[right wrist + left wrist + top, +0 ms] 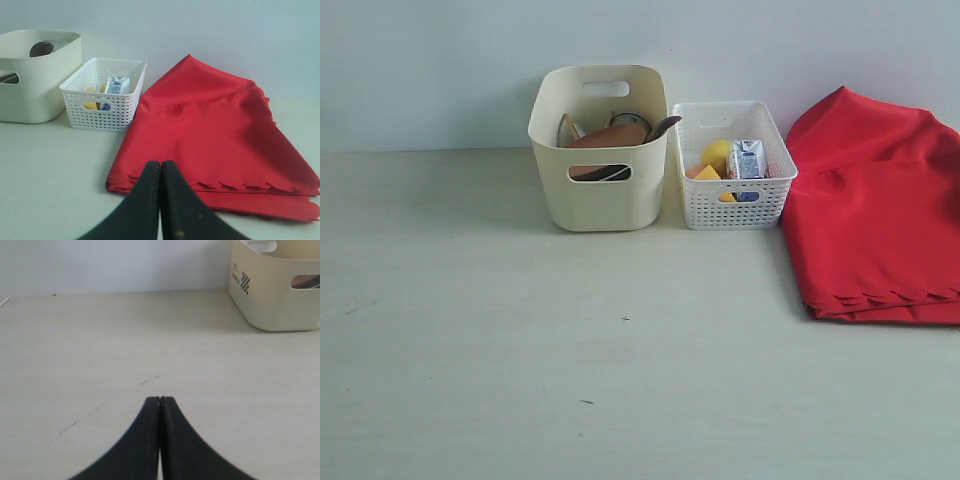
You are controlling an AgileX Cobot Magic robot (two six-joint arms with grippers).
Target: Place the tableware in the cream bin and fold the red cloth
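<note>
Left gripper (160, 399) well above open table (100, 355), pinched closed, empty; right gripper (160, 163) likewise, facing the cloth (210, 125), scalloped edge nearest.

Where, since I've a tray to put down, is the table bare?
Bare: the whole table front, before the bin, basket and cloth, and left of the bin. Crowded: the back right, where those three sit close together.

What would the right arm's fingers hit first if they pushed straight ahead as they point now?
Probably the large folded bright red fabric cloth: its scalloped edge lies just ahead of the shut right fingers, though whether they'd pass above it is unclear.
</note>
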